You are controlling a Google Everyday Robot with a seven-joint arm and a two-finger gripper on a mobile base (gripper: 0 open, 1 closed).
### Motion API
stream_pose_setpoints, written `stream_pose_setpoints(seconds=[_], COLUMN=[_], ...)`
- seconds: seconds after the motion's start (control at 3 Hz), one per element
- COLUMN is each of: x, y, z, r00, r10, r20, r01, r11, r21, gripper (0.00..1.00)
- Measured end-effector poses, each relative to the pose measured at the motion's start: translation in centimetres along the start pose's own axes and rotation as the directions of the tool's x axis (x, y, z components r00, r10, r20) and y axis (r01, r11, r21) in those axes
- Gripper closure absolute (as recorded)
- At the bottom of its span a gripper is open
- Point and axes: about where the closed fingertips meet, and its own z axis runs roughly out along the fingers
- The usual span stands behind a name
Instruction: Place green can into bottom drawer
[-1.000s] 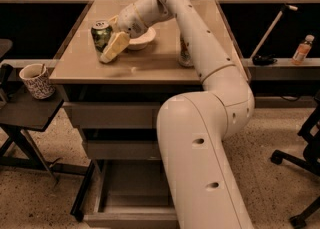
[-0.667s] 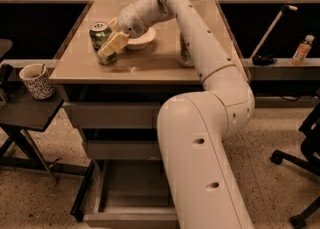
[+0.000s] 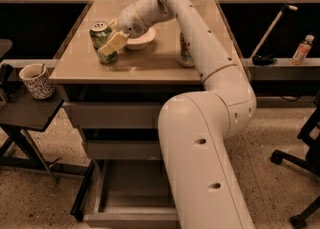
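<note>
The green can [image 3: 100,34] stands upright on the wooden table top [image 3: 150,68], near its left front corner. My gripper [image 3: 113,42] is at the can, with its yellowish end lying across the can's right front side, touching or nearly touching it. The can still rests on the table. The bottom drawer [image 3: 131,219] is pulled out low in front of the cabinet, its grey tray open towards me; my arm hides its right part. The two upper grey drawers [image 3: 112,115] are shut.
A white bowl [image 3: 141,38] sits just behind the gripper. Another can [image 3: 185,53] stands by my arm. A patterned mug [image 3: 36,80] stands on a dark side table [image 3: 27,113] at the left. An office chair base [image 3: 300,173] is at the right, and a bottle [image 3: 302,49] on a shelf.
My gripper has stayed in place at the can and has been closing. The can has stayed where it was.
</note>
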Motion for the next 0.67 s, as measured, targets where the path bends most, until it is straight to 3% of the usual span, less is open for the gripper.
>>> stream_pose_setpoints(seconds=[0.33, 0.67], x=[-0.6, -3.3], y=[0.4, 2.2], z=[-2.8, -8.3], r00=[1.000, 0.999], r10=[0.010, -0.014], r20=[0.004, 0.035], r01=[-0.010, 0.007], r11=[0.9980, 0.9823], r21=[0.062, 0.187], gripper=[1.00, 1.00])
